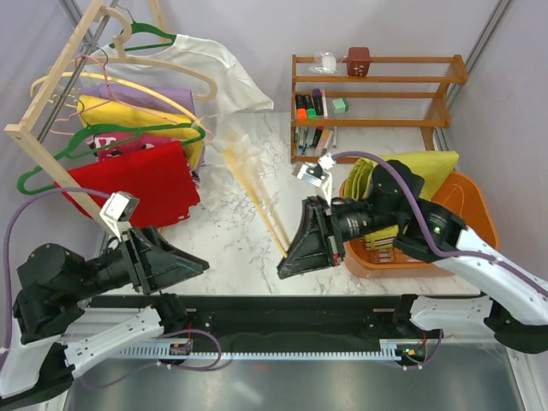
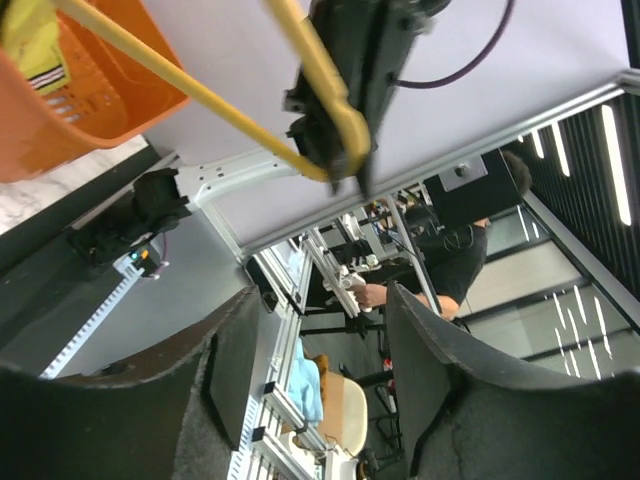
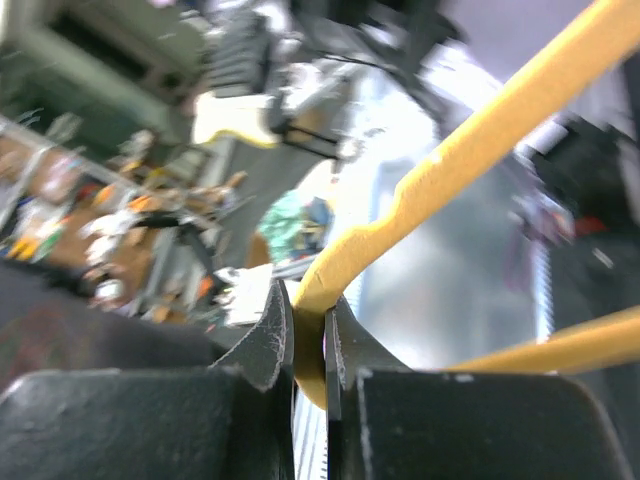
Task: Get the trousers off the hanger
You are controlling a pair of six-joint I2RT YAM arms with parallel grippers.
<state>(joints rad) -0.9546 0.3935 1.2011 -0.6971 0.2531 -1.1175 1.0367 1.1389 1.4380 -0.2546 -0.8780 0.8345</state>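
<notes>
The lime-yellow trousers [image 1: 417,169] lie bunched in the orange basket [image 1: 473,210] at the right, off the hanger; a bit of them shows in the left wrist view [image 2: 33,40]. The pale yellow-orange hanger [image 1: 257,201] is bare and slants over the marble table. My right gripper [image 1: 284,267] is shut on its near corner, and the right wrist view shows the jaws pinching the hanger [image 3: 470,150] at the right gripper [image 3: 310,335]. My left gripper [image 1: 202,266] is open and empty, level with the right one and to its left. The left wrist view, past my open left gripper [image 2: 322,300], shows the hanger [image 2: 190,85].
A wooden clothes rack [image 1: 51,103] at the back left holds a red garment [image 1: 137,184], golden-yellow and purple garments, green hangers and a white shirt [image 1: 210,64]. A wooden shelf [image 1: 377,94] with small items stands at the back right. The basket also shows in the left wrist view [image 2: 90,100].
</notes>
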